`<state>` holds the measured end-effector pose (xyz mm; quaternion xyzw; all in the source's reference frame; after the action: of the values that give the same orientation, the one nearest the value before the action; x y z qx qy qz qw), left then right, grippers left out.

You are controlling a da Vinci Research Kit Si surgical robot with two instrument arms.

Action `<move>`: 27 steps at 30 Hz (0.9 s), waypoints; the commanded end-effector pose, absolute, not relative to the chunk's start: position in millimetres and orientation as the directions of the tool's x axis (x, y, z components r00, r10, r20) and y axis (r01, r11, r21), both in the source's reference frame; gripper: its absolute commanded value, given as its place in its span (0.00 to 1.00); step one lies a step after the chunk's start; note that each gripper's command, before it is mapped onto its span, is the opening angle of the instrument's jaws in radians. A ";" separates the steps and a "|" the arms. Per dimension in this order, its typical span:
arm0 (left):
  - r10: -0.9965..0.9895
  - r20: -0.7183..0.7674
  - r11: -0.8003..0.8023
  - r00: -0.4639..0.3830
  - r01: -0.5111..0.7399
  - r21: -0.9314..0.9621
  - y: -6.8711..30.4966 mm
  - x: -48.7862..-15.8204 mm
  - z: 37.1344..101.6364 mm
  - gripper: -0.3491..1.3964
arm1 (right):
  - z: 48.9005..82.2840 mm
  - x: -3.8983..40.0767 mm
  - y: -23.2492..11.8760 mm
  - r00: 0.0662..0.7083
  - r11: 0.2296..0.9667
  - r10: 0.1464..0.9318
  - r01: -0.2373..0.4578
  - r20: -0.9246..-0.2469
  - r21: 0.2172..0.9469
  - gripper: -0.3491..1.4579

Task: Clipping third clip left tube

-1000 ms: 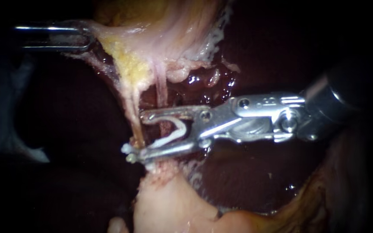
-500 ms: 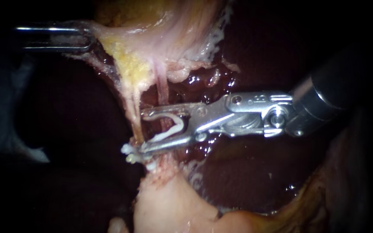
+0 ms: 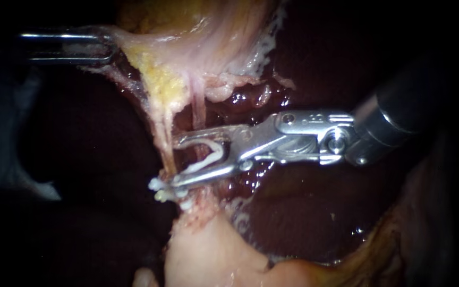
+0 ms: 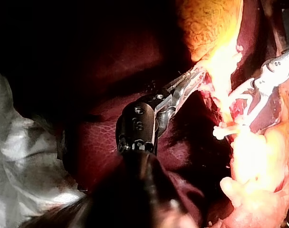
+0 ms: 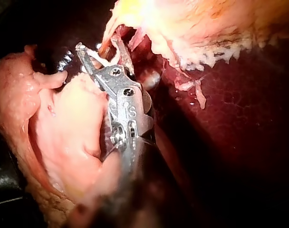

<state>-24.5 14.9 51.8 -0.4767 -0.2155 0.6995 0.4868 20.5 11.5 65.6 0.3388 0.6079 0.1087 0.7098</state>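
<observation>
**Clip held across the tube, tissue pulled taut**

Endoscope: the left instrument's end effector (image 3: 107,47), at 10 o'clock, is clenched on a corner of pale tissue (image 3: 187,48) and holds it stretched. The right instrument (image 3: 314,139) comes in from 3 o'clock. Its end effector (image 3: 174,163) is partly closed and grips a bent white clip (image 3: 204,163) from both sides. A thin pink tube (image 3: 200,109) runs down behind the clip. A yellowish strand (image 3: 163,125) passes just at the tips. Two white clip ends (image 3: 158,190) sit right below, at 7 o'clock from the tips.

Left wrist: the end effector (image 4: 194,78) pinches the bright tissue (image 4: 220,61). Beyond it are the other instrument (image 4: 277,66) and its clip (image 4: 239,95).

Right wrist: the end effector (image 5: 85,52) shows edge-on with the clip (image 5: 99,58) in it, a pale lobe (image 5: 63,123) beside the shaft and dark liver (image 5: 230,118) opposite.
</observation>
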 end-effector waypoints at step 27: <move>0.887 -0.456 -0.433 -0.072 -0.474 -0.767 15.0 -24.6 51.9 0.00 | 63.0 25.6 12.5 0.149 0.708 0.659 0.208 -0.737 0.675 0.44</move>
<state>-24.6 15.0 51.9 -0.4769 -0.2162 0.6994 0.4865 25.7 12.6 62.6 0.3443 0.6311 0.1684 0.6744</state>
